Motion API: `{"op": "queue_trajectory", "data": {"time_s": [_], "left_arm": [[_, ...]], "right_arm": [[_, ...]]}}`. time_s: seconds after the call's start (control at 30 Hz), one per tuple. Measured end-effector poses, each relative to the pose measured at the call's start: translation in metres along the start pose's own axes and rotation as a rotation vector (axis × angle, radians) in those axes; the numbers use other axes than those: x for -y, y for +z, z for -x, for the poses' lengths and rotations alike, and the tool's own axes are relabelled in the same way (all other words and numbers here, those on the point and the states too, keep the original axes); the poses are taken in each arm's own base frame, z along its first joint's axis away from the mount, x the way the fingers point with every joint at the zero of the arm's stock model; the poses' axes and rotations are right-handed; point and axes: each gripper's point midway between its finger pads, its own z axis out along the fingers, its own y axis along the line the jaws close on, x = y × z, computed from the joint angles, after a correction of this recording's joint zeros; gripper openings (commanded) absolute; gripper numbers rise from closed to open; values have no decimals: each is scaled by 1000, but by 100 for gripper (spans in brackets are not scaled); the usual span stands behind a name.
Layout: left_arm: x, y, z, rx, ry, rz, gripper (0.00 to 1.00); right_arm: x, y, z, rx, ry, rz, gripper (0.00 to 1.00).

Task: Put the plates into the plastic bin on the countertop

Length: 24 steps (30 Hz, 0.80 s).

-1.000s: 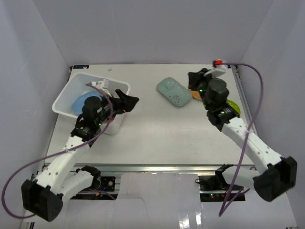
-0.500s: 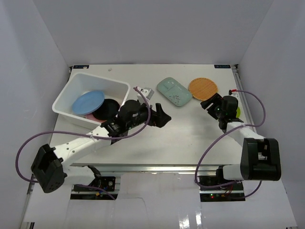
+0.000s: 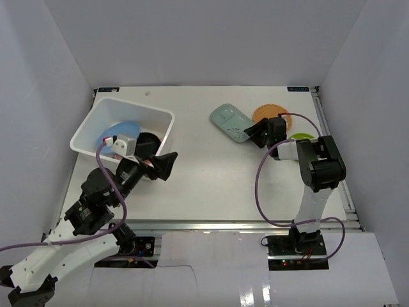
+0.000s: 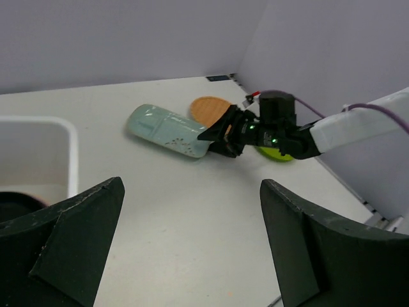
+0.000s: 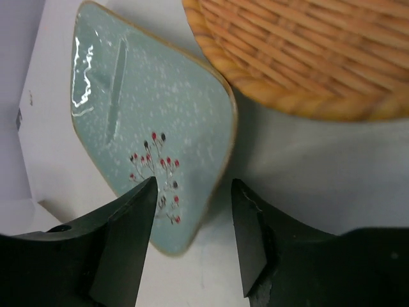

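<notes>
Pale green dish (image 5: 140, 121), its corner sitting between the spread fingers of my right hand (image 5: 192, 236), not clamped; orange woven plate (image 5: 307, 51) just beside. Left hand (image 4: 192, 243) spread wide too.

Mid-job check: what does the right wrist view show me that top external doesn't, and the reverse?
Only right wrist: the red-and-dark sprig painted on the pale green dish, the weave of the orange plate, the dish's corner inside the open right gripper. Only top external: the plastic bin holding a blue plate and a black plate, the lime green plate, the open left gripper beside the bin. Both: dish, orange plate, right gripper.
</notes>
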Motion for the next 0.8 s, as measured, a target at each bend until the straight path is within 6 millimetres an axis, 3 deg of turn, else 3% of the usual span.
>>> {"op": "queue_trajectory", "data": {"time_s": [0.13,0.17,0.23,0.27,0.4,0.57,0.63,0.7,0.8], "left_arm": [[-30,-11,-37,-59,52,107,98],[-35,-11,-47,-88,70,129,98],[-42,-9,-61,-132,99,156,98],[-44,-8,-65,-144,107,163,98],[-48,-10,-65,-144,118,182,98],[-58,-23,-41,-48,96,232,98],[-61,-29,-25,16,78,244,98],[-67,-32,-11,71,65,263,98],[-74,-30,2,119,55,281,98]], "right_arm": [[-10,27,7,23,59,16,50],[-13,32,9,29,73,27,37],[-13,42,10,36,89,23,23],[-12,46,9,35,104,21,10],[-17,48,9,63,126,21,8],[-24,13,7,87,60,-2,8],[-42,-6,13,102,18,19,8],[-69,-28,26,144,-42,66,8],[-131,-70,46,235,-131,196,8]]}}
